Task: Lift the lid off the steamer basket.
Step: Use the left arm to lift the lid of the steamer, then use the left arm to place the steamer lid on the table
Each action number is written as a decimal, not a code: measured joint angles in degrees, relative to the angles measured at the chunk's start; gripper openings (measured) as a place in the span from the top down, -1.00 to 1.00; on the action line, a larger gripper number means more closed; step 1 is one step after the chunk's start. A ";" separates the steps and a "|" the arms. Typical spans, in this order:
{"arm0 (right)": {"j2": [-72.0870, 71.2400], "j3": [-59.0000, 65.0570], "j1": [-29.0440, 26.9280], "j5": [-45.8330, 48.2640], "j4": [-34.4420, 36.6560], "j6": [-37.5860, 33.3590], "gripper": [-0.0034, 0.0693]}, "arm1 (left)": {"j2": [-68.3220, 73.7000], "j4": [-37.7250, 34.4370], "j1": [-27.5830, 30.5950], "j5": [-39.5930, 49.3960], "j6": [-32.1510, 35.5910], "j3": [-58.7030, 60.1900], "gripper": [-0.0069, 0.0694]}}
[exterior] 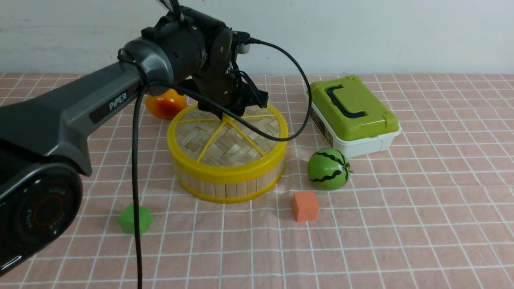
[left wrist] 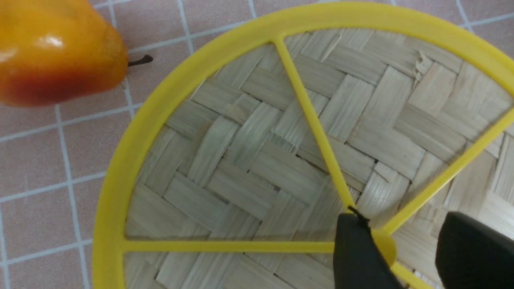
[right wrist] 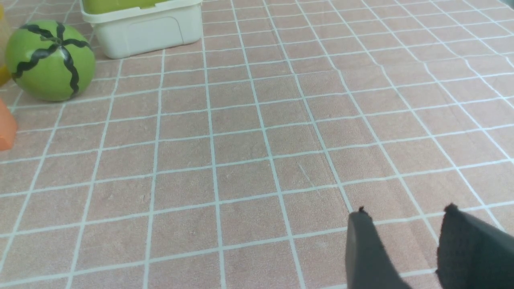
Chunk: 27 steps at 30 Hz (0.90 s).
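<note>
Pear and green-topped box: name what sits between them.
The steamer basket with its lid on, and the left pincer at the lid's middle; the front view shows it.

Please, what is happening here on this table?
The robot's left arm reaches over the steamer basket. The left gripper is down at the yellow hub of the lid, with its jaws apart and not closed on anything. The lid still sits on the basket, so nothing is lifted yet. The right gripper hangs open over the pink checked cloth, holding nothing.
</note>
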 joint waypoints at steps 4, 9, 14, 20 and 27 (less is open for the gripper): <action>0.00 0.00 0.00 0.00 0.00 0.00 0.24 | 0.75 0.36 0.00 -0.15 -0.05 -0.12 0.09; 0.00 0.00 0.00 0.00 0.00 0.00 0.24 | 0.75 1.27 0.00 0.09 -0.84 -0.18 0.33; 0.00 0.00 0.00 0.00 0.00 0.00 0.24 | 0.75 2.80 -0.02 0.28 -4.63 -0.18 0.54; 0.00 0.00 0.00 0.00 0.00 0.00 0.24 | -0.14 4.24 -0.14 1.06 -5.72 -0.18 0.54; 0.00 0.00 0.00 0.00 0.00 0.00 0.24 | -13.34 11.25 0.36 4.29 -4.86 -0.44 0.54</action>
